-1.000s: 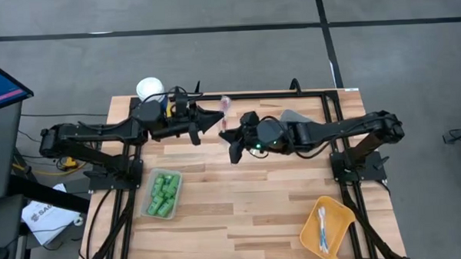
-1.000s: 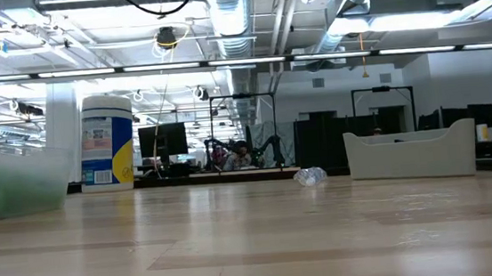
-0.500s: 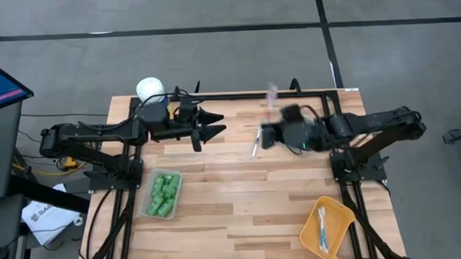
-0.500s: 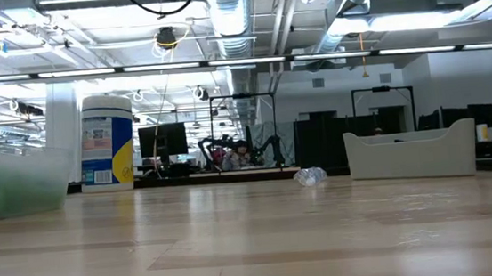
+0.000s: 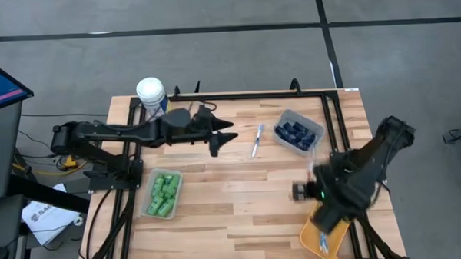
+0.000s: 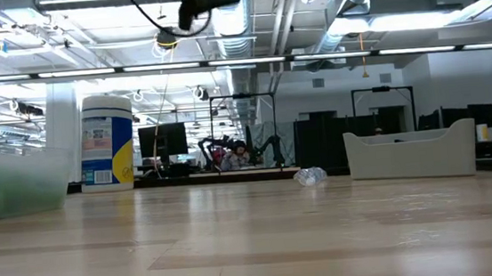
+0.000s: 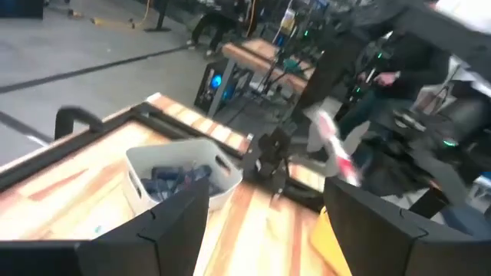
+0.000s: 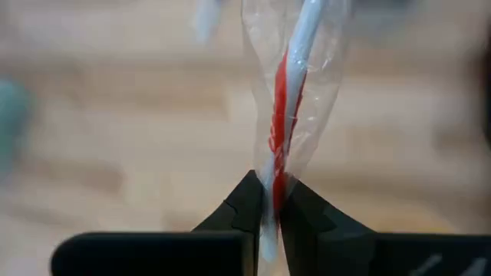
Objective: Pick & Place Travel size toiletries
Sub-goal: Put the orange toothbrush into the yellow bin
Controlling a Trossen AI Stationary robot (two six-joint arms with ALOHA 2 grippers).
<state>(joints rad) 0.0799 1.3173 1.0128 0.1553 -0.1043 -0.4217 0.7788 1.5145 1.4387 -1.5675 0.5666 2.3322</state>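
Observation:
My right gripper point(image 8: 268, 207) is shut on a red-and-white toothbrush point(image 8: 295, 84) in a clear wrapper. It hangs above the table's near right part point(image 5: 303, 190), beside the yellow tray point(image 5: 335, 210), which holds toothbrushes. My left gripper point(image 5: 223, 137) stands open and empty over the far middle of the table; its spread fingers point(image 7: 176, 222) frame the bin ahead. Another wrapped toothbrush point(image 5: 257, 140) lies flat on the wood. A grey bin point(image 5: 317, 130) holds dark navy tubes point(image 5: 294, 132), and a second bin point(image 5: 150, 211) holds green bottles point(image 5: 164, 192). My right gripper pinches the wrapped toothbrush between its two fingertips, on the handle's lower part point(image 8: 273, 180), through the clear wrapper. The toothbrush sticks out sideways, across the fingers. It is lifted clear of the table.
A white-lidded canister point(image 5: 150, 91) with a blue and yellow label stands at the far left corner. Black frame rails run along the table's far edge point(image 5: 245, 95) and both sides. Bare wood lies in the middle and near part point(image 5: 233, 214).
My left gripper has opened and let go of the red-and-white toothbrush, then reached a little toward the table's right. My right gripper has carried that toothbrush from the far middle toward the right, then to the near right beside the yellow tray, uncovering the bin of navy tubes.

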